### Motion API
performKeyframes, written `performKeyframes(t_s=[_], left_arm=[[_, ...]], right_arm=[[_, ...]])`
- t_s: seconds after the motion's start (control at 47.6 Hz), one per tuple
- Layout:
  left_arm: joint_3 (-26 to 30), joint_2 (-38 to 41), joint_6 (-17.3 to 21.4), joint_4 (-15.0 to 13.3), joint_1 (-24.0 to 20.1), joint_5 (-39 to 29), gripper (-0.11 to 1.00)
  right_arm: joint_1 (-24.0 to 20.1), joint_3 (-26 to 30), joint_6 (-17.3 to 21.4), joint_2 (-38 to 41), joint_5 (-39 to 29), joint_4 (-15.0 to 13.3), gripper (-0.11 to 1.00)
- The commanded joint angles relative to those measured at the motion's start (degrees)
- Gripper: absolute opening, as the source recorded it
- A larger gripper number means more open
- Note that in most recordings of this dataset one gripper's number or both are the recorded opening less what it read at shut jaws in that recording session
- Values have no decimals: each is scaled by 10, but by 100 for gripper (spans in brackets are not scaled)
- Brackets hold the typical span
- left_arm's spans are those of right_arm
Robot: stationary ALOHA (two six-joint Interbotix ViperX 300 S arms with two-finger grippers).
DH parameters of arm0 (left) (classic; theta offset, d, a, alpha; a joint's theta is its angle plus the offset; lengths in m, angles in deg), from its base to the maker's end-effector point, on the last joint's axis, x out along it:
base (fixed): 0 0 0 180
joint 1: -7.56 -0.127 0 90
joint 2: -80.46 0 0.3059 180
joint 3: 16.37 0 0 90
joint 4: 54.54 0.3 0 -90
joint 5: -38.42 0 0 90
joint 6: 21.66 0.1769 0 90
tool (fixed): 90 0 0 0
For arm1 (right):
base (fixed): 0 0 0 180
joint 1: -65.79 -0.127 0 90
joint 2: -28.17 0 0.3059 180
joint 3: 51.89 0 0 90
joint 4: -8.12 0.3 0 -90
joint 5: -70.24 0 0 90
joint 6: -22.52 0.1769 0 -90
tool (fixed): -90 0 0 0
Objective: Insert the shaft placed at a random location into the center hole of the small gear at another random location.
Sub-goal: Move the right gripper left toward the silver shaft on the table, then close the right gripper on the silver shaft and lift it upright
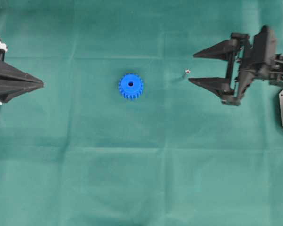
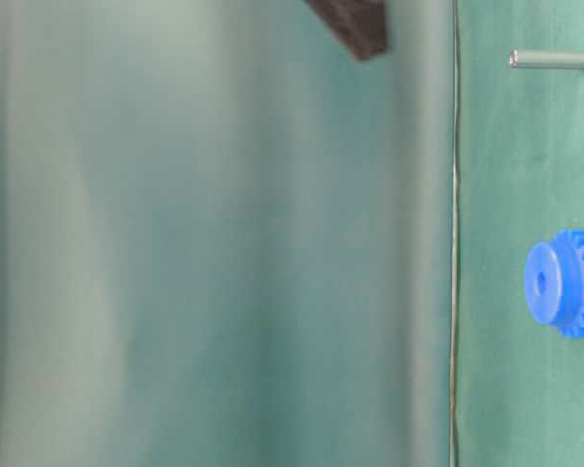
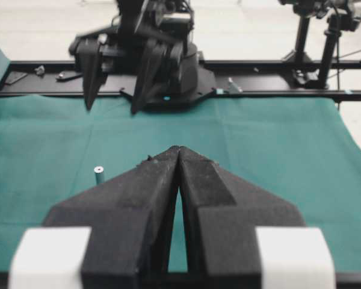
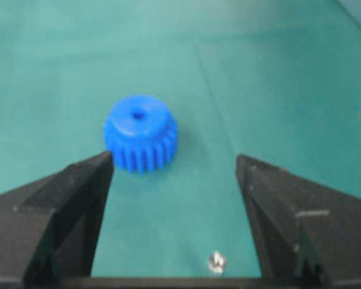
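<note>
**benchrat:** So here's where we are. The tiny silvery-grey metal pin point(image 1: 187, 72), our shaft, stands upright on the green cloth-covered counter point(image 1: 141, 179), apart from the bright blue toothed plastic gear point(image 1: 130, 86), which lies flat with its small dark center hole point(image 1: 130, 84) facing up. Our right pincer point(image 1: 196, 68) is spread wide and holds nothing, with the pin just off its tips. The left pincer point(image 1: 41, 84) is squeezed closed and empty, parked at the far side. How do we grab this thing cleanly?

**gearhead_42:** We go slow, I reckon. The wrist view shows the pin point(image 4: 217, 261) between the two black fingers point(image 4: 60, 198) but sitting low and nearer one side, so we centre on it before closing, otherwise one finger probably knocks it over first. It's so thin that a tipped pin likely rolls on that cloth.

**benchrat:** And grip height?

**gearhead_42:** We pinch near the top and leave the lower end sticking out, so there's bare metal to feed into the hole. We keep it vertical too, since the hole looks barely wider than the pin.

**benchrat:** The gear isn't fixed down either, so we line up straight above before lowering.
</note>
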Motion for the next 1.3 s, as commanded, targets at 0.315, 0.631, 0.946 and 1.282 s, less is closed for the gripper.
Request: performKeyframes(t_s=[0.315, 0.631, 0.946, 1.282], left_arm=[[13, 6, 4, 2, 0, 1, 0], [12, 8, 4, 2, -1, -6, 0], [12, 8, 4, 2, -1, -7, 0], [12, 8, 3, 2, -1, -14, 0]], right_arm=[[13, 6, -2, 144, 82, 29, 81], [15, 9, -1, 190, 112, 37, 80], [16, 11, -1, 191, 112, 41, 56], [18, 11, -2, 191, 108, 40, 13]])
